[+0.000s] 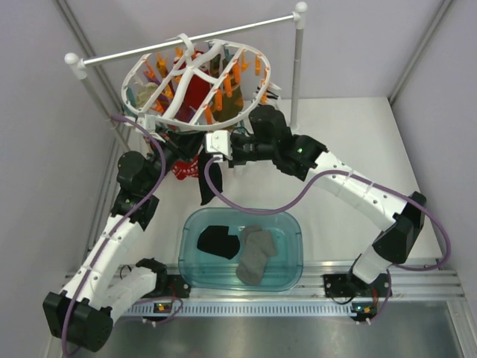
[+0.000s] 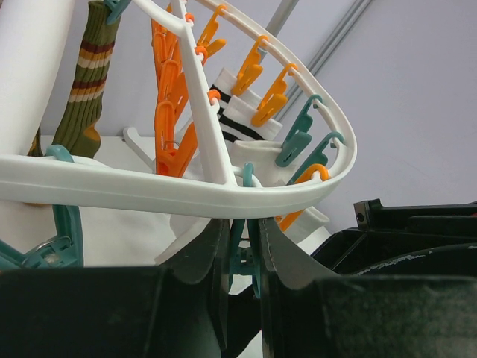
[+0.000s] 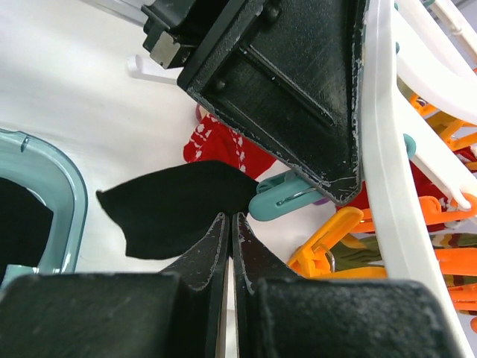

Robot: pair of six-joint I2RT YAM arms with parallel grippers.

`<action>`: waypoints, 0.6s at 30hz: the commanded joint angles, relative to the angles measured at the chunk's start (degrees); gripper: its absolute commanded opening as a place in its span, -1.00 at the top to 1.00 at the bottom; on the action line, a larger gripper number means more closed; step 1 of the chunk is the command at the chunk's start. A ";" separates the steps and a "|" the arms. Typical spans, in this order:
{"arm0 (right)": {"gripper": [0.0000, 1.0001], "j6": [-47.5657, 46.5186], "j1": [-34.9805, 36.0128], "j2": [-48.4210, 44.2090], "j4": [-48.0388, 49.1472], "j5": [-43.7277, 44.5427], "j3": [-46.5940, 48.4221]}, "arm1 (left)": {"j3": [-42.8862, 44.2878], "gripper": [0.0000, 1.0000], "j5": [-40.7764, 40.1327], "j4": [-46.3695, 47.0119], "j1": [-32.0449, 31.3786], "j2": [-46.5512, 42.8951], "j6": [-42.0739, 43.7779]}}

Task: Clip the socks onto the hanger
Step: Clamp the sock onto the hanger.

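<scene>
The white oval hanger (image 1: 131, 74) hangs from the rail, its rim (image 2: 149, 190) crossing the left wrist view. My left gripper (image 2: 244, 231) sits just under that rim, shut on a teal clip (image 2: 244, 253). In the right wrist view the same teal clip (image 3: 279, 198) shows below the left gripper's black body (image 3: 283, 82). My right gripper (image 3: 229, 220) is shut on the edge of one black sock (image 3: 171, 209), held right beside the clip's mouth. That sock (image 1: 209, 183) dangles below the hanger. A second black sock (image 1: 216, 242) lies in the teal bin.
The teal bin (image 1: 294, 224) near the arm bases also holds a grey sock (image 1: 257, 253). Other socks hang clipped: an olive striped one (image 2: 86, 82), a white striped one (image 2: 238, 112), a red patterned one (image 3: 223, 145). The thin rail (image 1: 246, 23) stands on posts (image 1: 297, 67).
</scene>
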 commanded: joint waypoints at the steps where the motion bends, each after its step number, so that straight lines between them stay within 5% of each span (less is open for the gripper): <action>1: 1.00 -0.39 -0.59 -2.36 2.01 -1.75 0.34 | -1.01 1.00 3.09 -0.03 -0.12 0.39 -0.90; 18: 1.00 -1.79 -0.68 -2.53 -1.14 -6.75 0.43 | -1.19 1.00 2.65 0.50 -0.12 0.48 -1.26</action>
